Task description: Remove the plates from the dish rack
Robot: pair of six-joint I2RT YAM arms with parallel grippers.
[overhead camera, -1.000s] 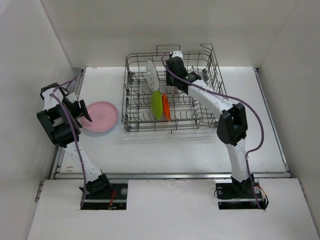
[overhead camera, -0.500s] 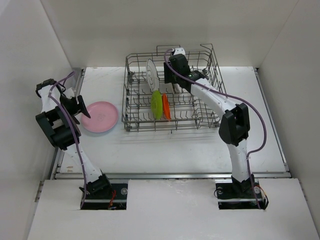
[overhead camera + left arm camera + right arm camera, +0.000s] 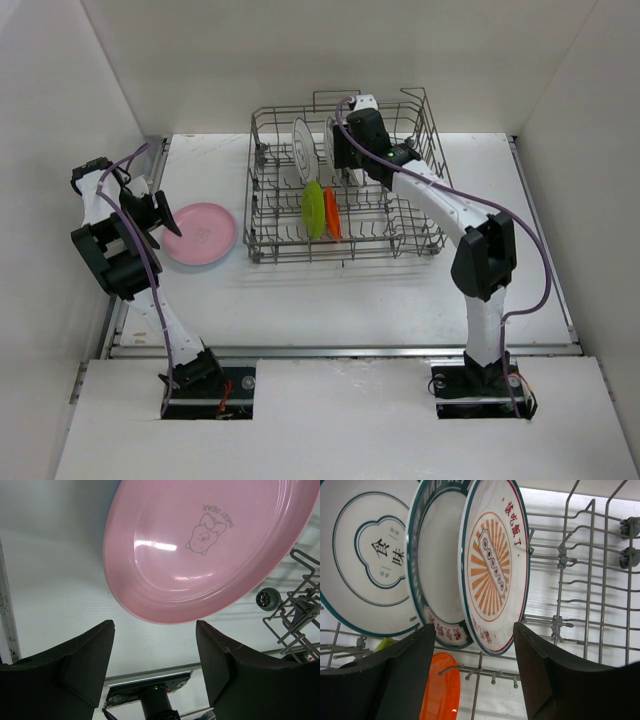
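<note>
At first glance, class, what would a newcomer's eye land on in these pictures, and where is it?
The pink plate lies flat on the table left of the dish rack, by the open left gripper. In the rack, a lime green plate and an orange plate stand on edge. Farther back, the open right gripper faces three white plates, the nearest printed with an orange sunburst.

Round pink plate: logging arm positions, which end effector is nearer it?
Left. The left end effector sits at the round pink plate's left edge; the right end effector is off inside the grey wire dish rack.
</note>
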